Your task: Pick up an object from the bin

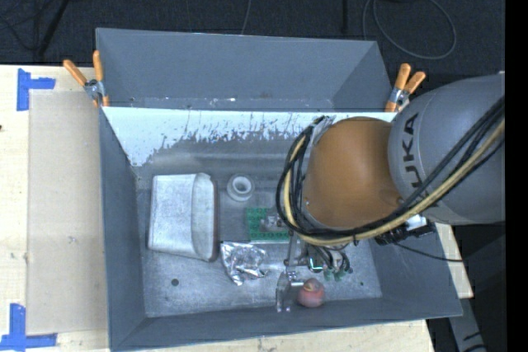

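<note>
Closest to the lens you've got the arm's orange wrist cover (pixel 351 173) w/ black-and-yellow cables (pixel 288 177) looped round it, reaching in from the view's right and hanging over the right half of the grey bin (pixel 124 202). Below it the pincer (pixel 286 297) is down at the bin floor, near the front wall, a bit right of centre. You can't tell how wide it stands: the cover and cables hide most of it, and what shows below them doesn't settle it, so nothing can be called as held. Just beside it on the view's right sits a small reddish-pink ball (pixel 311 293), touching or nearly so (can't say which). It's round, so there's no long axis or pointing direction to give you. On the pincer's other side, just to the view's left, lies a crumpled wad of silver foil (pixel 245 262), irregular, its longer run approx left-to-right. Behind the foil, at the edge of the cables, is a small green flat piece (pixel 264 222) that looks like a circuit board, edges approx square to the bin walls. Further back there's a small white ring-shaped cap (pixel 240 187), opening up. Just to the left of the foil and the cap lies a pale grey-white block (pixel 177 214) w/ a rounded right side, long axis running front-to-back.
</note>
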Robot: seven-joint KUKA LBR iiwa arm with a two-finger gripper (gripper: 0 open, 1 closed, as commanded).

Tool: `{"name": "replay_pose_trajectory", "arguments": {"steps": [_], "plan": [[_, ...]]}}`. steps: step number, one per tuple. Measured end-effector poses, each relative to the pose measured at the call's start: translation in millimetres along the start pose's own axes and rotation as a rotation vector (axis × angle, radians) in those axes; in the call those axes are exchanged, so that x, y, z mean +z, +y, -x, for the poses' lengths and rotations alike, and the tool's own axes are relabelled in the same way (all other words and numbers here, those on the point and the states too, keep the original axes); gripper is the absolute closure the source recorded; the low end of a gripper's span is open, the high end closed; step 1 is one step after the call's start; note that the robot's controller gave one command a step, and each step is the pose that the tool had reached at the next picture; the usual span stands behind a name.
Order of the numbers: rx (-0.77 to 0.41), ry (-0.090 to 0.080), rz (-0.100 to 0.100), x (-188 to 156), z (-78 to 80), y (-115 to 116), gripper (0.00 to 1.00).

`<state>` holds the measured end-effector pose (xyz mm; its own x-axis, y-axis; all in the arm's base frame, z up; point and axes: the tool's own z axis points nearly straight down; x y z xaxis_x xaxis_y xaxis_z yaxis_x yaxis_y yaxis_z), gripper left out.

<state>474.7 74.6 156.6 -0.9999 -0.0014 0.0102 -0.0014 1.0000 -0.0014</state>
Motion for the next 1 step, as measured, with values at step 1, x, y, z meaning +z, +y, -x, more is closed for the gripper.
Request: {"name": "replay_pose_trajectory", "arguments": {"steps": [1], "plan": [[0.070,-0.018,0.004,82.6,51.3,-17.5,0.00]]}}
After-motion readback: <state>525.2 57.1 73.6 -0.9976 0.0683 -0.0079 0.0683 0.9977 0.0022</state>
